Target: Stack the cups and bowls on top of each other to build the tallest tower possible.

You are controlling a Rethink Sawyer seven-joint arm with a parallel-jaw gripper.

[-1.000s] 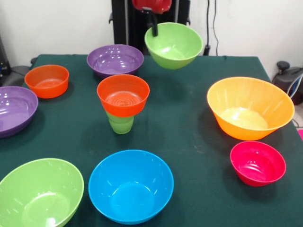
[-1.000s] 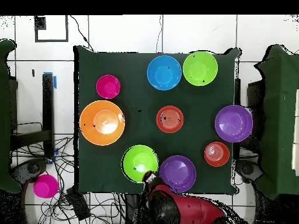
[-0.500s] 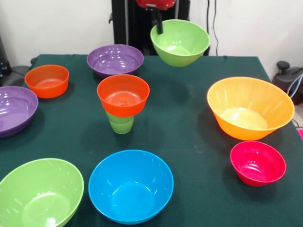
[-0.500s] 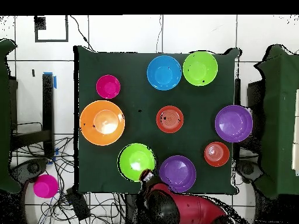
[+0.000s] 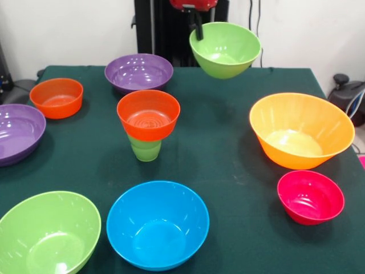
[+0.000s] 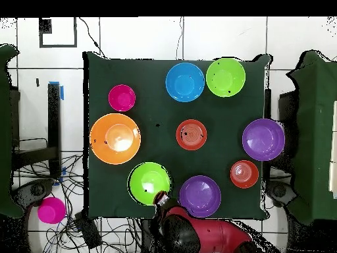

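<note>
Aloft – lime-green bowl (image 5: 226, 50) mouth up, slight tilt | fingers (image 5: 198, 28) on rim

Your front camera sits low and close across the green table (image 5: 228, 160), facing the arm. Your overhead camera looks straight down from high up, taking in surrounding floor. Both share the tabletop, views turned half round.

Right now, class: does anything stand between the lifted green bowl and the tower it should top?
Nothing visible does. The gripper holds the lime-green bowl by its rim, clear of the table. Only bare cloth shows between it and the orange-red bowl on the cup; the purple bowl sits aside.
</note>
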